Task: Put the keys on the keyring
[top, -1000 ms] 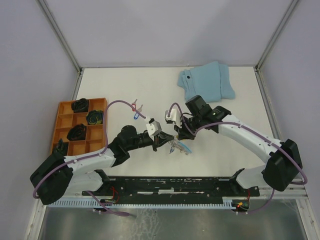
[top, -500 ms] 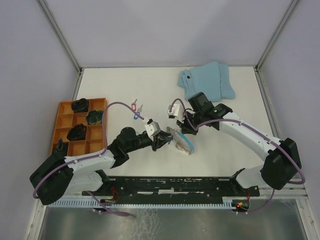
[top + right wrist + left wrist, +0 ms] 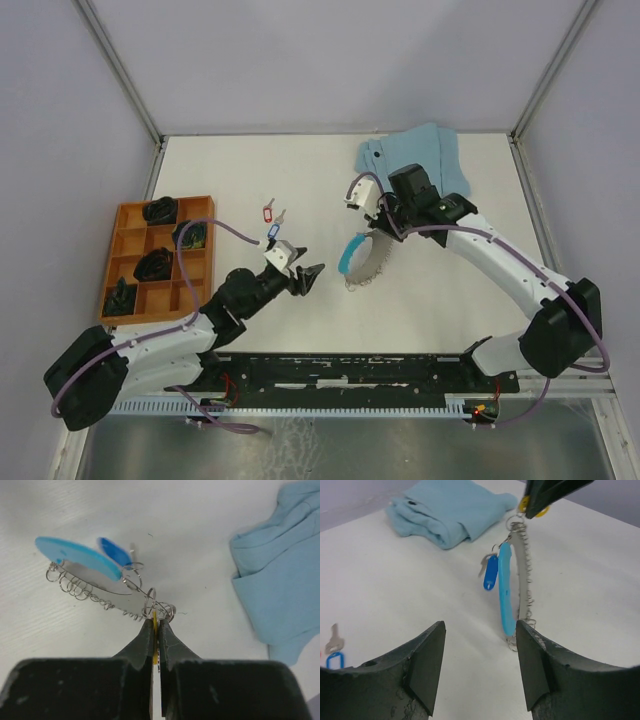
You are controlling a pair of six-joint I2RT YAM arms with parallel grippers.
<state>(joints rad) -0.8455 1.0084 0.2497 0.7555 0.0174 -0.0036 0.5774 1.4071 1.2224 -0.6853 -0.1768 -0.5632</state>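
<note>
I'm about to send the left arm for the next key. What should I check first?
1. Hold of the right gripper on the keyring: ok, shut at its top end, with a yellow tag pinched between the fingers.
2. State of the left gripper: ok, open and empty.
3. The hung blue-tagged key: ok, on the ring beside the blue section.
4. Keys left to pick: ok, the red-tagged key and the loose blue-tagged key lie in the open.
5. Keyring's lower end off the table: cannot tell.
</note>
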